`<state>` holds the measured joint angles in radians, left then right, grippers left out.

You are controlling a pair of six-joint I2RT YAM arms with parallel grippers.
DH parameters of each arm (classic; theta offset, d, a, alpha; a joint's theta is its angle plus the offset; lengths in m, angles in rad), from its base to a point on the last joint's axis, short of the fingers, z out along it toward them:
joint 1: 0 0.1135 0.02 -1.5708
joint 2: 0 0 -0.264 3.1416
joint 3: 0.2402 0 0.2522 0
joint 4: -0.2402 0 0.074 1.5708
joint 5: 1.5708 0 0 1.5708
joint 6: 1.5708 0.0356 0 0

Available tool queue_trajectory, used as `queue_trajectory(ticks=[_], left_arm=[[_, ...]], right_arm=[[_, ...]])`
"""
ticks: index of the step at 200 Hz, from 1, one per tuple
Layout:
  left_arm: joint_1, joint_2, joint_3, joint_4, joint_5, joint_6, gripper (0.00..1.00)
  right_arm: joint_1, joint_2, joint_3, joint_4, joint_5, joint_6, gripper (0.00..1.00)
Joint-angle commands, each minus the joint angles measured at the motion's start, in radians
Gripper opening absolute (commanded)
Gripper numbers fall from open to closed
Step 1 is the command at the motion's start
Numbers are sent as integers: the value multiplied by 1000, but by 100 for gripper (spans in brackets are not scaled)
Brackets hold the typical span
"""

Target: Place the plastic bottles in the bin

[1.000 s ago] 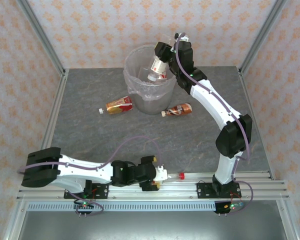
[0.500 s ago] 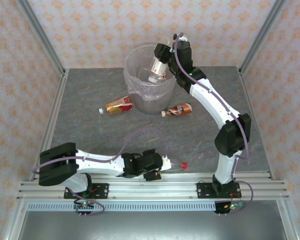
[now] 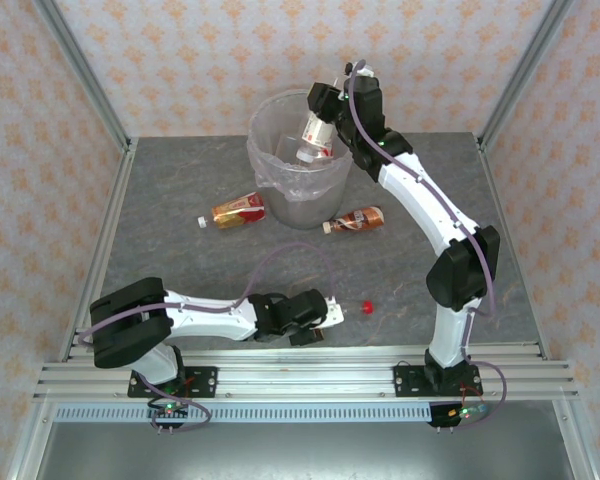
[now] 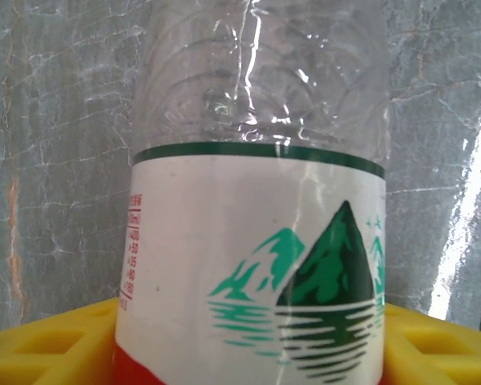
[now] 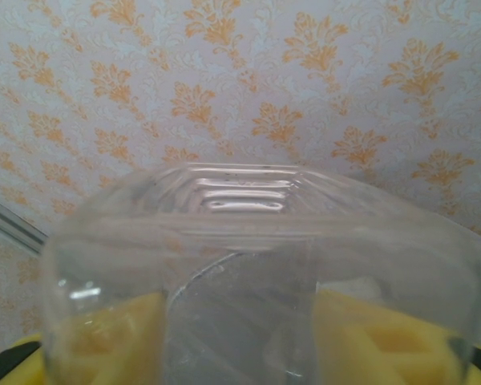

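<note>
The left claw [image 3: 332, 312] lies low near the near edge of the bench [image 3: 180, 270], about midway along it, clamped on the capped bottle [image 3: 354, 309], which lies flat with its red cap pointing toward the right edge. In the left wrist view the yellow pads [image 4: 40, 349] meet that bottle on both sides, at its white label with green mountains and a red band below; its clear upper body stretches out over the grey bench. The right claw [image 3: 320, 118] hangs over the bin [image 3: 300, 200], which stands near the far edge at the middle, and is clamped on the tilted bottle [image 3: 313, 138], whose neck points down inside the rim. The right wrist view shows this bottle's clear base between the yellow pads [image 5: 361, 337]. The gold bottle [image 3: 238, 210] lies flat just beside the bin on its left, white cap toward the left edge. The brown bottle [image 3: 360, 217] lies flat just beside the bin on its near right.
</note>
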<state>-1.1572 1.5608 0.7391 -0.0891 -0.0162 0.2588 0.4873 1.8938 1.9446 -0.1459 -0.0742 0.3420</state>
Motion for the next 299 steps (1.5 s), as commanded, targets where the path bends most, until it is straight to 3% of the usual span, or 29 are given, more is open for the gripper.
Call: queue_trajectory(ticks=[1,109,190,239,299], left_arm=[[8,-1,23,21,15,-4,60],[82,-184,-112,95,-27,-112,34],[195,-336,-249,136,-24,-196,32],[299,-478,-237,66,-31,-251,32],[441,-728,-198,12,0,-306,33]], right_arm=[[-1,5,55,-8,15,-16,47],[-3,148,292,-116,39,-41,47],[-1,405,681,-322,36,-97,49],[24,381,686,-417,-108,-221,78],[24,218,678,-644,-47,-297,89]])
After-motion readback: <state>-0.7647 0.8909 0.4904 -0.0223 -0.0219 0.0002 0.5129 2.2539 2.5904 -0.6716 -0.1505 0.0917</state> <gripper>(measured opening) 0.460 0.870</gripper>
